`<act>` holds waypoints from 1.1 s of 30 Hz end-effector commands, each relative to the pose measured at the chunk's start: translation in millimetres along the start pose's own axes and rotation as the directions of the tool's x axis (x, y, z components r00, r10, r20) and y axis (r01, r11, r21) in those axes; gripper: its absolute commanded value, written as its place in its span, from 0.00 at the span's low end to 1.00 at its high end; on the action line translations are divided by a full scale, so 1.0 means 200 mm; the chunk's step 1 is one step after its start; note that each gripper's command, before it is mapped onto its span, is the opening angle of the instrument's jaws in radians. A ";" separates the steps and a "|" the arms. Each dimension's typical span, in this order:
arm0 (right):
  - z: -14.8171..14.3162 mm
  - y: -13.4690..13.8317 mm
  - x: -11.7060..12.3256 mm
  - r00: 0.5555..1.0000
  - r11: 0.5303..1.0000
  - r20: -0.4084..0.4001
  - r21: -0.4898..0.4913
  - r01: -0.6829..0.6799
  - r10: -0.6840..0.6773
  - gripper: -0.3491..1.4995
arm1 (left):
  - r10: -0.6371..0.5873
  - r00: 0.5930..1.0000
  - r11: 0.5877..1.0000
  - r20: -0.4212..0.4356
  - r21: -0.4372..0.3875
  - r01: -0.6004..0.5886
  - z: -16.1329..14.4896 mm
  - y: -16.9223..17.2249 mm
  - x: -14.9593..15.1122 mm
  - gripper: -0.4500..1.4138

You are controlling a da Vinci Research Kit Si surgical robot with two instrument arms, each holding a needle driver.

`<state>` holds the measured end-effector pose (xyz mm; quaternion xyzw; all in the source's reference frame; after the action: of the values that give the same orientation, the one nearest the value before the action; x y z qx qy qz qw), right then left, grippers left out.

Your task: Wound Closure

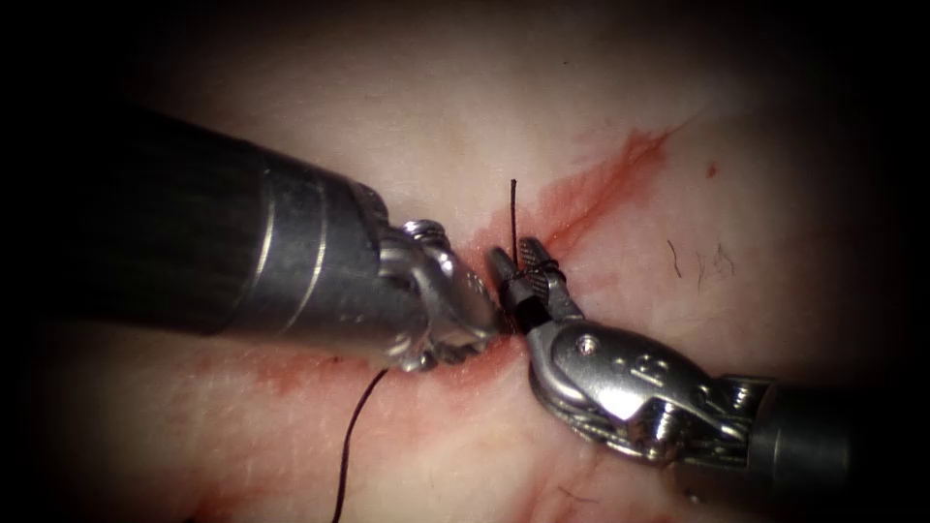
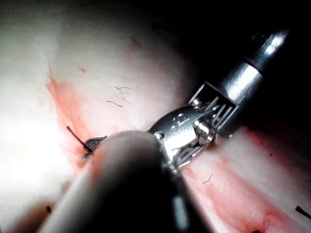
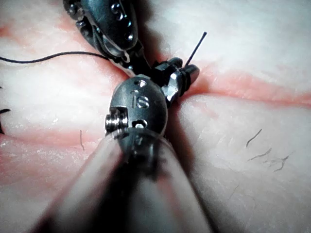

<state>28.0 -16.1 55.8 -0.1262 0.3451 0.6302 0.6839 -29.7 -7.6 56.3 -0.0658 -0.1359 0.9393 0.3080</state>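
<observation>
Both tools meet tip to tip over the cut [image 1: 581,208] in the tissue [image 1: 465,107]. Right tool [image 1: 518,266]: jaws parted in a narrow V, with a short dark thread tail [image 1: 513,203] standing straight up from between them; whether the jaws actually touch it cannot be told. In the right wrist view the same tail [image 3: 196,48] rises beside the right tool's tip [image 3: 177,73]. Left tool [image 1: 484,324]: tip pressed down at the cut line, jaw state cannot be told, nor what it holds. A long strand of thread [image 1: 354,436] leaves from under the left tool and runs down over the tissue on the left side of the cut. Needle: cannot be made out. Red fluid [image 1: 620,169] stains the cut's margins.
</observation>
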 end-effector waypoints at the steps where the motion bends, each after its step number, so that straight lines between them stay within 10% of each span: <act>1: 0.003 -0.004 0.000 1.000 1.000 -0.013 0.007 -0.002 0.002 0.44 | 0.000 1.000 1.000 -0.001 -0.002 0.000 0.003 0.000 0.002 0.00; 25: 0.007 -0.002 0.004 0.998 0.999 -0.058 0.040 -0.012 0.014 0.35 | -0.001 1.000 1.000 -0.001 -0.001 0.001 0.003 0.001 0.002 0.00; 29: 0.006 0.000 0.003 0.999 0.996 -0.051 0.086 -0.008 0.013 0.00 | -0.001 1.000 1.000 -0.001 -0.001 0.001 0.003 0.001 0.002 0.00; 33: 0.005 0.002 0.003 0.999 0.994 -0.048 0.110 -0.005 0.011 0.00 | -0.001 1.000 1.000 -0.001 -0.001 0.001 0.003 0.001 0.002 0.00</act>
<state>27.2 -15.2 56.3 -0.1024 0.3951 0.6096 0.6796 -29.7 -7.7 56.4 -0.0660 -0.1373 0.9389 0.3088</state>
